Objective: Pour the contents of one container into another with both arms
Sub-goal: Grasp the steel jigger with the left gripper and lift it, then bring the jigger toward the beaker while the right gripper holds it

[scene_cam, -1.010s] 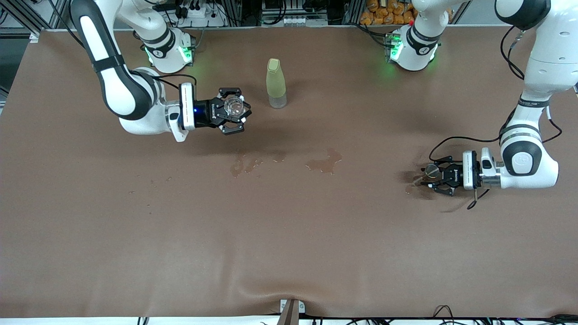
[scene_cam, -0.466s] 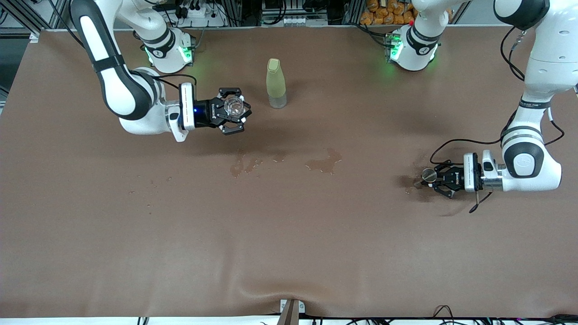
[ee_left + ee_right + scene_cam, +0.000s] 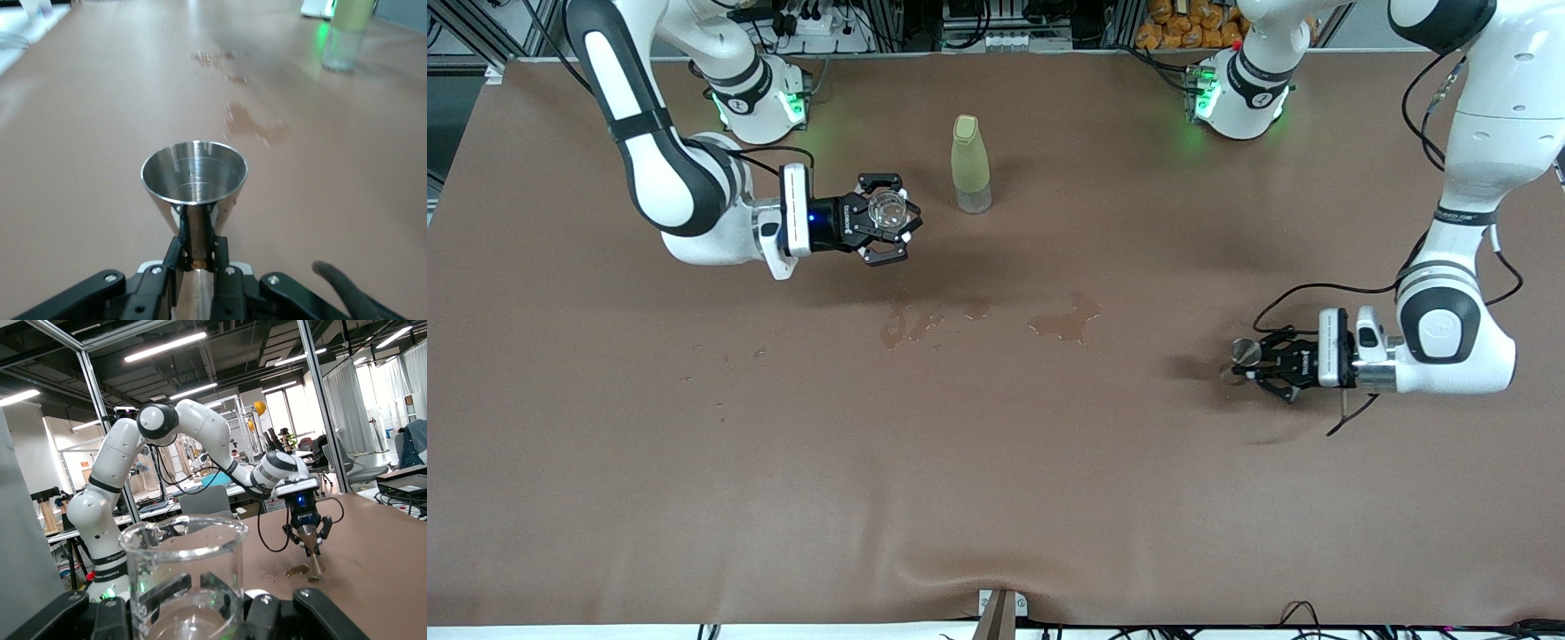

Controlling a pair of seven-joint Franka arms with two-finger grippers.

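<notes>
**Hard to make out**
- Small squat clear glass cup [image 3: 887, 209], stemless: nearly invisible in the front view, where only its round rim shows. In the right wrist view its base is cut off by the frame edge. Contents cannot be told.
- Small shiny metal goblet-shaped cup [image 3: 1243, 352], with a conical bowl on a narrow waist. Its lower part is hidden between the jaws in the left wrist view. The bowl looks empty there.
- Tall pale yellow-green bottle [image 3: 970, 164]: blurred and cut off at the frame top in the left wrist view.

**Count**
- Arms, white with black bands: two.
- Cups: two, one glass and one metal.
- Bottle: one, upright on the brown desk [image 3: 996, 489], farthest from the front camera of the three vessels.
- Larger wet patches [image 3: 1067, 320] on the desk: two, nearer the front camera than the bottle. A few small specks lie toward the right arm's end of the table.

**Grippers**
- Right gripper [image 3: 889, 218]: level, over the desk beside the bottle, toward the right arm's end. Its jaws are clamped on the glass cup, rim upward.
- Left gripper [image 3: 1258, 364]: slanting down, over a dark mark on the desk, well apart from the bottle toward the left arm's end. Its jaws are narrow, pinching the metal cup at its waist, mouth upward.
</notes>
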